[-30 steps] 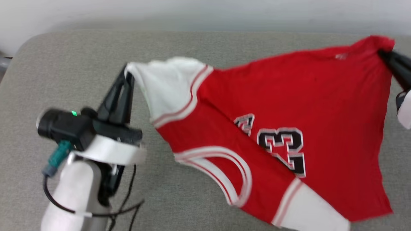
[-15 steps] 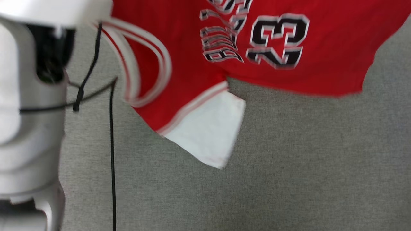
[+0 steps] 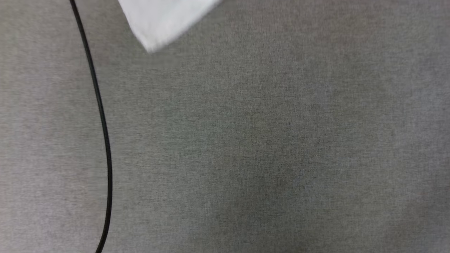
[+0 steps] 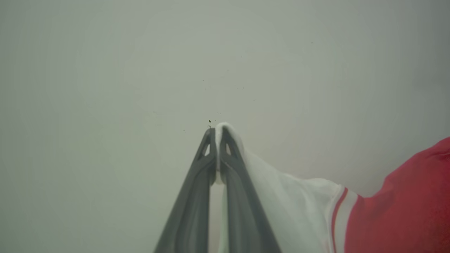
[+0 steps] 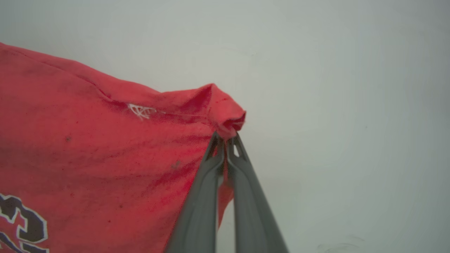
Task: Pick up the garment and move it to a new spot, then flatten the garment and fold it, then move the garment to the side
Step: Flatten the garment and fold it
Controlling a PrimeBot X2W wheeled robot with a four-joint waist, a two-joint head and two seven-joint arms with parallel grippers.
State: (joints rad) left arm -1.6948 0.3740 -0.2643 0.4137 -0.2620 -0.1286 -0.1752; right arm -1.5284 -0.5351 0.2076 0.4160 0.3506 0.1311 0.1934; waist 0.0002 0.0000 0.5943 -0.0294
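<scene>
Wrist views: one garment (image 5: 88, 140), two pinched corners, left fingers (image 4: 197, 196), right fingers (image 5: 202, 203).

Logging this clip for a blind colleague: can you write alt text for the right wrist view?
The right gripper is shut on a bunched red corner of the garment, which spreads across the view's left side, part of a black, white-outlined numeral at the lower left, against a plain pale backdrop.
</scene>
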